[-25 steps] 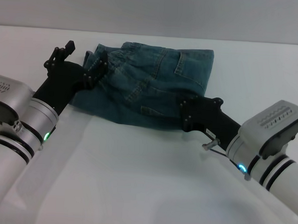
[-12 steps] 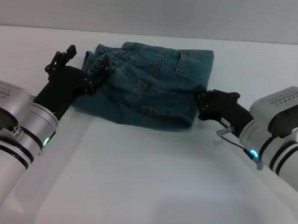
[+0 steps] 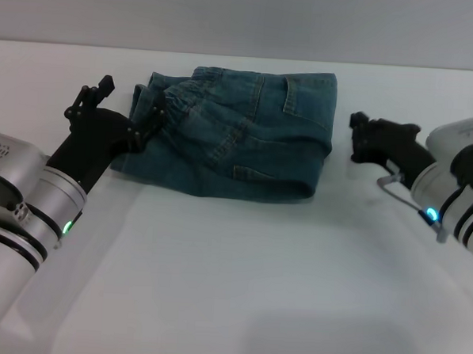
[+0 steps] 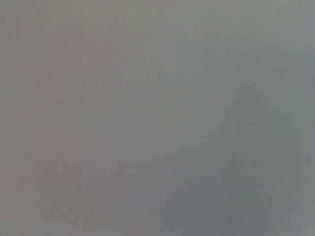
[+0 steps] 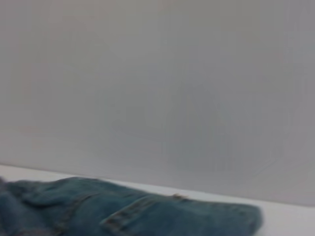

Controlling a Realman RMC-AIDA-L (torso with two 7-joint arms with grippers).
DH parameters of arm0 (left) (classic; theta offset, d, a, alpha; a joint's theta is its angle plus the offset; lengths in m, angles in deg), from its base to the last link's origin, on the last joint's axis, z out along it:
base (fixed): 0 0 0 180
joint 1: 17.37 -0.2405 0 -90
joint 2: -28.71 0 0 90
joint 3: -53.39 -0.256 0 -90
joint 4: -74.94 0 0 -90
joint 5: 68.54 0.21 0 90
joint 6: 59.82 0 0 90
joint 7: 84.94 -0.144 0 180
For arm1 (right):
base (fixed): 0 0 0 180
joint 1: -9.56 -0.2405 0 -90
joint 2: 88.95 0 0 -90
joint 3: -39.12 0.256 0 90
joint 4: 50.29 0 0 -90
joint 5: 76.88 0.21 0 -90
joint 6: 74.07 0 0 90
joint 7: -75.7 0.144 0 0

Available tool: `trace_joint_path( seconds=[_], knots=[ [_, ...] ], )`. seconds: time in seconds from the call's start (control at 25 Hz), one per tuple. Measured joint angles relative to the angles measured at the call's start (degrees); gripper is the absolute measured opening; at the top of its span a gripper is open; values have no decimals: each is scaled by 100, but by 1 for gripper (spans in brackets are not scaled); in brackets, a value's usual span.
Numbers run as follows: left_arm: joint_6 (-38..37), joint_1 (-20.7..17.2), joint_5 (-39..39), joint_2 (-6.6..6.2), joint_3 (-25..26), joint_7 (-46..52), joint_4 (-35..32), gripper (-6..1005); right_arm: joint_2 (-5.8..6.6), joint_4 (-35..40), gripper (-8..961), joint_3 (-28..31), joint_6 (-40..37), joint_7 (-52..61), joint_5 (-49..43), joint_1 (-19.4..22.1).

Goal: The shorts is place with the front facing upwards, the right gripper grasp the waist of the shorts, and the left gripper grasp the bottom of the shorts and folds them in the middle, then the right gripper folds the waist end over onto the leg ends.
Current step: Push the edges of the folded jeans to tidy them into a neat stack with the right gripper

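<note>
Shorts [image 3: 234, 137] lie folded into a compact bundle on our white table [image 3: 231, 288]. Our left gripper [image 3: 132, 120] hovers above the bundle's left edge, fingers spread. Our right gripper [image 3: 357, 140] hangs just beside it; it is closed. Folding looks unfinished.

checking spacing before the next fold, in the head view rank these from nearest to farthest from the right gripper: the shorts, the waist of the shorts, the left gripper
From the right gripper:
1. the shorts, their folded edge just to its left, not touching it.
2. the waist of the shorts, at the garment's far left end.
3. the left gripper, at that waist end, only slightly farther out.
</note>
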Motion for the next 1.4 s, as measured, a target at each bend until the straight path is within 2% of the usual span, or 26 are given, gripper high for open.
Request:
trace_joint_path(
  seconds=[0.12,0.24,0.4,0.56,0.76,1.0,1.16,1.28,1.4],
  knots=[
    [0,4,0,-2,5,0,-17,856,41,-30,41,80,-83,1,-45,-16],
    [0,-14,0,-2,11,0,-11,857,74,-632,45,50,-322,-51,-404,343],
    [-2,0,0,-6,22,0,-20,857,-56,-1114,50,-11,-341,-190,-855,617],
    [-5,8,0,-2,23,0,-18,857,-92,-1336,55,-227,-42,-168,-914,637],
    [-6,28,0,0,29,0,-31,858,-78,-1262,62,-163,269,-62,-896,535],
    [-8,28,0,0,38,0,-31,859,-46,-651,69,-46,369,407,-894,183],
    [17,27,0,0,39,0,-37,859,-35,-379,74,148,365,432,-894,96],
    [23,33,0,0,63,-7,-54,859,-12,-477,78,201,288,431,-924,169],
    [21,68,0,0,83,-43,-85,860,4,-968,82,161,184,404,-1188,477]
  ],
)
